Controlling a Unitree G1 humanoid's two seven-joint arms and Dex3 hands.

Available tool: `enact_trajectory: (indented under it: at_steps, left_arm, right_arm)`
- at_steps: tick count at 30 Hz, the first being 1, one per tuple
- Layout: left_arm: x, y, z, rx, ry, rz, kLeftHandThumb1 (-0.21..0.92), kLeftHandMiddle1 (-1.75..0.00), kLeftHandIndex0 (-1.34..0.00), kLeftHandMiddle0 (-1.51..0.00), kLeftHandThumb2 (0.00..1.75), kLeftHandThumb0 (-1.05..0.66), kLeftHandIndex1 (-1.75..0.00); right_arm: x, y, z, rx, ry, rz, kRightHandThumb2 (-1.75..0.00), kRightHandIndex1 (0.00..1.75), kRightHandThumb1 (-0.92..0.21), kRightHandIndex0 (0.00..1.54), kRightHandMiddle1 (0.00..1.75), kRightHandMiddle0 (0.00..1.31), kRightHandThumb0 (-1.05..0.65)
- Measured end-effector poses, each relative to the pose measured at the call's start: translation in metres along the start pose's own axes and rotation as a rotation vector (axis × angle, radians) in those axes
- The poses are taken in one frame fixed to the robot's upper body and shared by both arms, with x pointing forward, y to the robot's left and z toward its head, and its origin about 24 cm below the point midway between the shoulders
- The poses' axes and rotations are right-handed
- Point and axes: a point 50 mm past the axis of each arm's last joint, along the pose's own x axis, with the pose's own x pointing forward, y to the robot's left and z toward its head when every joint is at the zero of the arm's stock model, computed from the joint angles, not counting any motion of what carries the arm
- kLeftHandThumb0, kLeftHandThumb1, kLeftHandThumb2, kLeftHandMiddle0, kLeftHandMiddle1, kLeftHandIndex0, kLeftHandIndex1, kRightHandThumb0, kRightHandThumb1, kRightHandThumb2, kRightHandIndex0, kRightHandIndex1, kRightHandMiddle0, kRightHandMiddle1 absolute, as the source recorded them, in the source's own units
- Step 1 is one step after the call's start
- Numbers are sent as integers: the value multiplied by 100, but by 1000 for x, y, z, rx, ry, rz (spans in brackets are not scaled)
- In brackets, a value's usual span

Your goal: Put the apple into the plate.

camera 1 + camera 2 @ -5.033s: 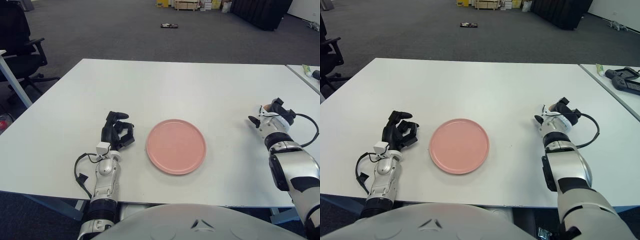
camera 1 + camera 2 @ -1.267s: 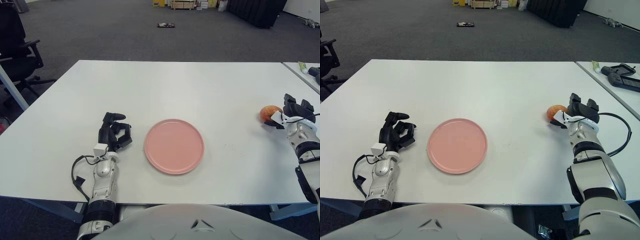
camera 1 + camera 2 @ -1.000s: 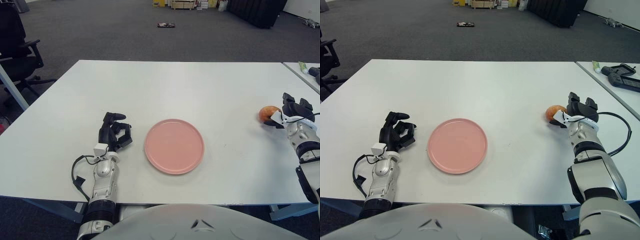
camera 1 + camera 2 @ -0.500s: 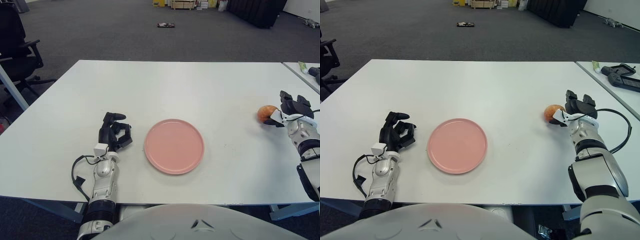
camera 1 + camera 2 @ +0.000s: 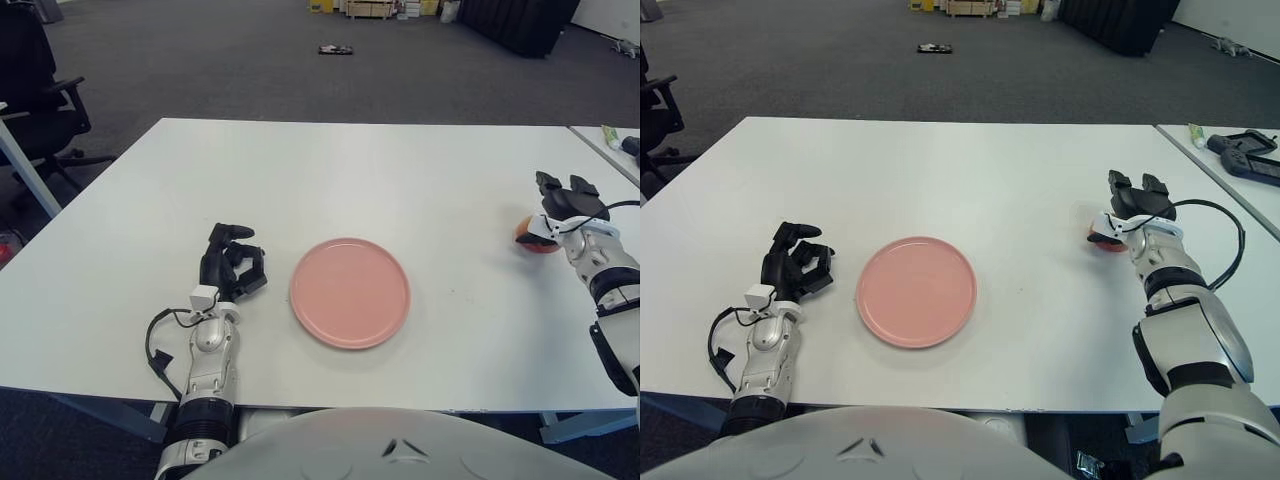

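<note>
Apple (image 5: 1102, 238) sits on the worktop (image 5: 970, 170), well apart at 3 o'clock from the plate (image 5: 916, 291). I see my right hand (image 5: 1132, 208) over it, fingers spread, grasp unconfirmed; left hand (image 5: 792, 268) far.

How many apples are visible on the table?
1: the apple sits near the table's right side, at the right robot hand, partly hidden by it, well right of the pink plate.

Open tabletop (image 5: 1030, 190) between right hand (image 5: 1132, 212) and plate (image 5: 916, 291).
Left hand (image 5: 792, 265) just left of plate.
</note>
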Motion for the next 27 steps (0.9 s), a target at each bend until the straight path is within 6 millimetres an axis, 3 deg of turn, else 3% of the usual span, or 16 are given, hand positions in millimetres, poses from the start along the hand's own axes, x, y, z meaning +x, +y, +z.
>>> enact_trajectory:
  at_steps: [15,27]
  left_arm:
    - [0,1,-1,4,4,2,44,-152,-39,-57,111,0,-175]
    - [0,1,0,-6,-1,-6,44,-152,-37,-58,110,0,-175]
  right_arm:
    - [-4,24,7,-32,33,108,-24,0,-66,0,0,0,-105]
    - [-4,31,15,-19,31,166,-29,0,-71,0,0,0,-98]
